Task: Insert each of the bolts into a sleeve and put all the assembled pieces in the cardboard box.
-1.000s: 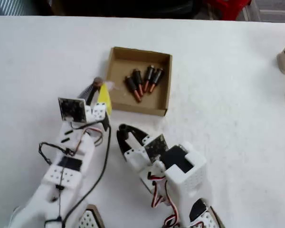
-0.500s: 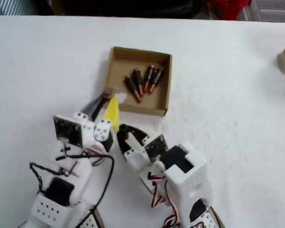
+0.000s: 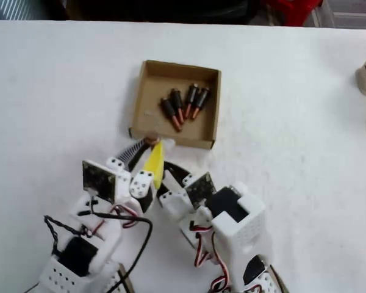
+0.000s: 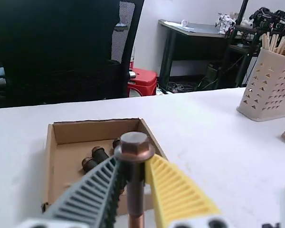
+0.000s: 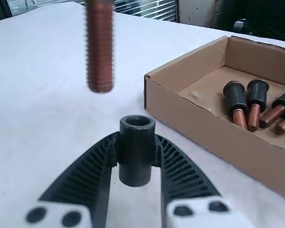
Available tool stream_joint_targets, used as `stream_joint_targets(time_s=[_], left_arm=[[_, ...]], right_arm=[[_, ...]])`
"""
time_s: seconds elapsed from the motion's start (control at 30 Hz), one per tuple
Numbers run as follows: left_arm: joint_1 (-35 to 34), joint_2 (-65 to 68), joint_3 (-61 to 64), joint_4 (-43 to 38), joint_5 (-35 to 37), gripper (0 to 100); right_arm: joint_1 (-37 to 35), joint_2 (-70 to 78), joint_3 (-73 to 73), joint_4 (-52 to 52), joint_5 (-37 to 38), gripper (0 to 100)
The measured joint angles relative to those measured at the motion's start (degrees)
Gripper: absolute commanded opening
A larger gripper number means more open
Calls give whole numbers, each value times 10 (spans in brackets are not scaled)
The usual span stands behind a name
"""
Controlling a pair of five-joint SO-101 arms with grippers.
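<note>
Now left gripper clamps the stiff bolt under its head beside the box. Right gripper clamps the probably slick sleeve.

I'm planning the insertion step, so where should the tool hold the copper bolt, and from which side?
Grip the copper bolt on the upper shank, just under its hex head, coming from the side, across the shank. It hangs upright, head up, so this leaves the threaded lower end bare to enter the open top of the sleeve. The left tool holds it this way.
</note>
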Motion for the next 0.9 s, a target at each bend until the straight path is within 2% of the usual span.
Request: stream_joint_targets(time_s=[0.13, 0.4, 0.6, 0.9], left_arm=[[25, 0, 0, 0, 1, 20], [27, 0, -1, 0, 20, 20], [7, -2, 59, -22, 1, 20], [-3, -2, 61, -53, 0, 20]], right_arm=[[0, 0, 0, 0, 0, 16], [0, 0, 0, 0, 0, 16], [0, 0, 9, -5, 0, 16], [0, 0, 9, -6, 0, 16]])
